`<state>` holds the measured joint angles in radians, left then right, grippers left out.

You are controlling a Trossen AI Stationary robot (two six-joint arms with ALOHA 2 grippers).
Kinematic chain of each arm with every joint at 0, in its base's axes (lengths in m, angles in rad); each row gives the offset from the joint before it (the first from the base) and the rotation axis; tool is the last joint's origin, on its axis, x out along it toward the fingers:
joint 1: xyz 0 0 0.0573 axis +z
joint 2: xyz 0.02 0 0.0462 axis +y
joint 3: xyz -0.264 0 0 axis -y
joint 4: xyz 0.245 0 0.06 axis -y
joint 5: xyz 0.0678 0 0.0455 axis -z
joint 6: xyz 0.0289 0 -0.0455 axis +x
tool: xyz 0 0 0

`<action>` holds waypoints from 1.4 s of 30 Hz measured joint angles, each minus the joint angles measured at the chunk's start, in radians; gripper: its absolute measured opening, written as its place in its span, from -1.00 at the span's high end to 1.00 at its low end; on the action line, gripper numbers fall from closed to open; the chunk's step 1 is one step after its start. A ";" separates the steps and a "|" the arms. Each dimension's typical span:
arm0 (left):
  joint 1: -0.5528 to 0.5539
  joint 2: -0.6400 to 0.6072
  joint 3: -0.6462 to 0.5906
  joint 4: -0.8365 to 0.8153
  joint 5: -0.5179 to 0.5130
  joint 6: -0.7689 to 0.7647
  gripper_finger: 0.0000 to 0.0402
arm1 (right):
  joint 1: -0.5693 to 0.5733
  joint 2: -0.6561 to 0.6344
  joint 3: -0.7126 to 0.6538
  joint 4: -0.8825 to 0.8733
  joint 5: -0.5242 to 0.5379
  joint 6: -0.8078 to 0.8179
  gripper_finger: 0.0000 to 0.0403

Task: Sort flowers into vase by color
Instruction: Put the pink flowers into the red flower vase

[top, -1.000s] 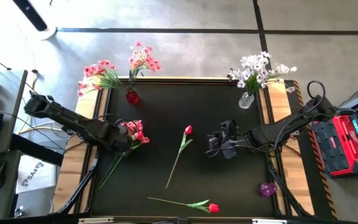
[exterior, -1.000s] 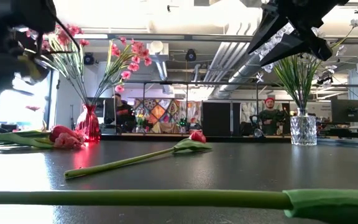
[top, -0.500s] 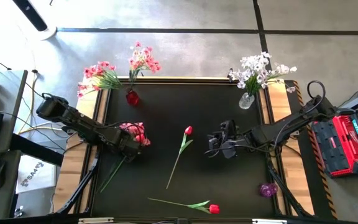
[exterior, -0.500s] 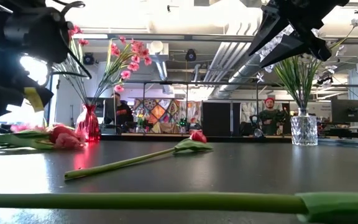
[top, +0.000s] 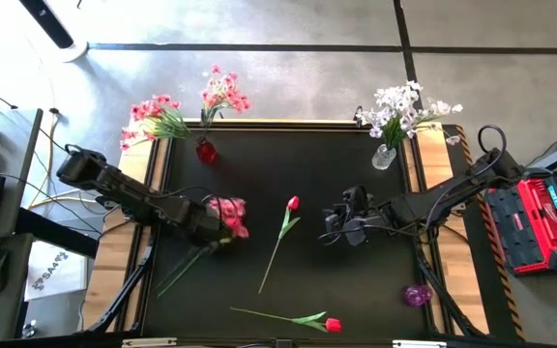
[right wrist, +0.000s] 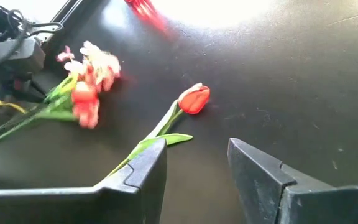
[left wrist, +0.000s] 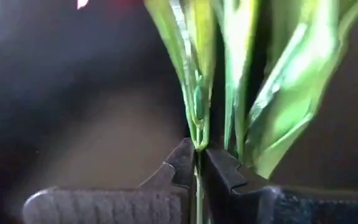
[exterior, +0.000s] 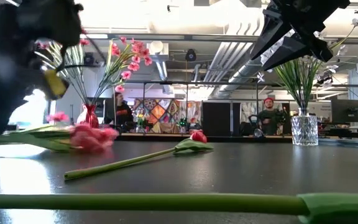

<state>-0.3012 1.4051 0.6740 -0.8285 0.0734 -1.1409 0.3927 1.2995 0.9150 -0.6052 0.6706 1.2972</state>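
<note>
My left gripper [top: 213, 234] [left wrist: 199, 167] is shut on a spray of pink blossoms [top: 228, 215] [exterior: 92, 137] left of the table's middle. Its stem [top: 177, 273] trails toward the near-left corner. My right gripper [top: 333, 224] [right wrist: 196, 163] hangs open right of centre and touches nothing. One red tulip [top: 292, 203] [right wrist: 194, 99] lies on the table between the two grippers. A second red tulip [top: 332, 324] lies by the near edge. A red vase [top: 204, 150] at far left holds pink sprays. A clear vase [top: 383, 155] at far right holds white sprays [top: 402, 106]. My left gripper pinches the pink spray's green stem [left wrist: 198, 134] between its two fingers [left wrist: 182, 165], just below where the leaves branch out and behind the blossoms. The fingers lie across the stem. The blossom end reaches out beyond the fingers, low over the table; the bare stem trails behind.
A small purple vase [top: 416, 294] stands near the table's right near corner. The second tulip's long stem [exterior: 135, 200] runs along the near edge. Pink sprays [top: 153, 114] overhang the far-left corner. Desks, a keyboard and a red case flank the table.
My left gripper has moved toward the table's right and a little nearer, closing on the pink spray. The blossom end has travelled with it toward the middle tulip, while the stem's free end has hardly shifted. The right arm has kept still.
</note>
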 joint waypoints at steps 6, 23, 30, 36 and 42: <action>-0.001 -0.023 0.141 -0.059 -0.077 0.090 0.99 | 0.000 0.000 0.000 0.000 -0.001 0.000 0.20; -0.011 -0.032 0.571 0.057 -0.869 0.646 1.00 | -0.027 0.000 0.000 -0.010 0.004 -0.069 0.20; 0.017 -0.033 0.699 0.048 -0.797 0.921 1.00 | -0.044 0.000 0.000 -0.020 0.000 -0.112 0.20; 0.017 -0.028 0.786 0.079 -0.948 1.122 1.00 | -0.075 0.004 0.000 -0.026 -0.001 -0.156 0.20; 0.007 -0.031 0.821 0.282 -1.004 1.314 1.00 | -0.121 0.004 0.000 -0.027 -0.042 -0.265 0.20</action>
<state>-0.2945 1.3741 1.4948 -0.5461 -0.9306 0.1729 0.2718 1.3037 0.9150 -0.6319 0.6284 1.0325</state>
